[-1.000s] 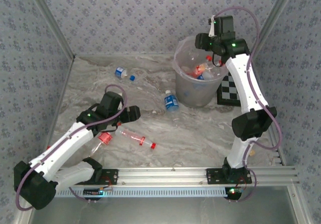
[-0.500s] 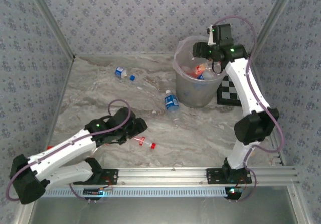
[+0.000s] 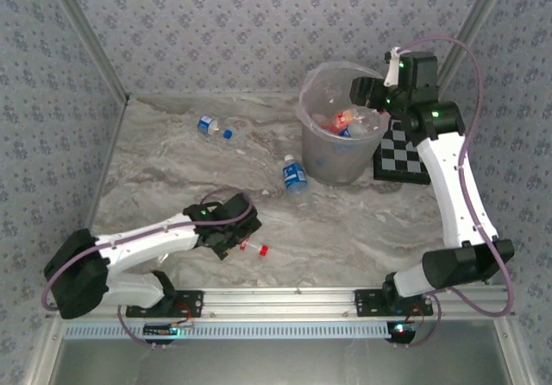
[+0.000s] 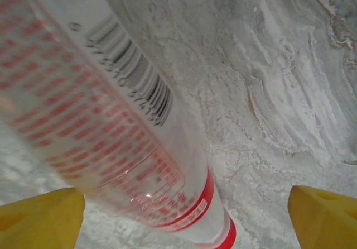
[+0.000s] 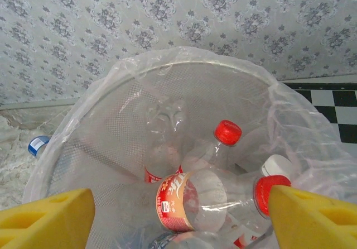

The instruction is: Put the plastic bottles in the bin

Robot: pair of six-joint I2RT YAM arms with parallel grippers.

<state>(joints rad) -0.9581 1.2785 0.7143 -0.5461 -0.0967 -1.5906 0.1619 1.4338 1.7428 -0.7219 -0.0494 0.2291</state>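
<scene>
Both jaws stand wide apart, gripping nothing. The left gripper straddles a clear cylindrical bottle, red-labelled with a barcode, lying on the marbled tabletop near its front edge. The right gripper hovers over the round translucent bin toward the far right corner. Its wrist view reveals red-capped bottles inside the bag liner. The top view adds a blue-labelled bottle just beside the bin and a blue-capped bottle toward the far left corner.

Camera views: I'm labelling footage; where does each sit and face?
Top external: above, behind the bases, looking down at the table; both arms show.
Left wrist: on the left gripper, facing down at a red-labelled bottle; yellow fingertips show.
Right wrist: on the right gripper, looking into the bin; yellow fingertips show.
Shared: the bin, in top and right wrist.
</scene>
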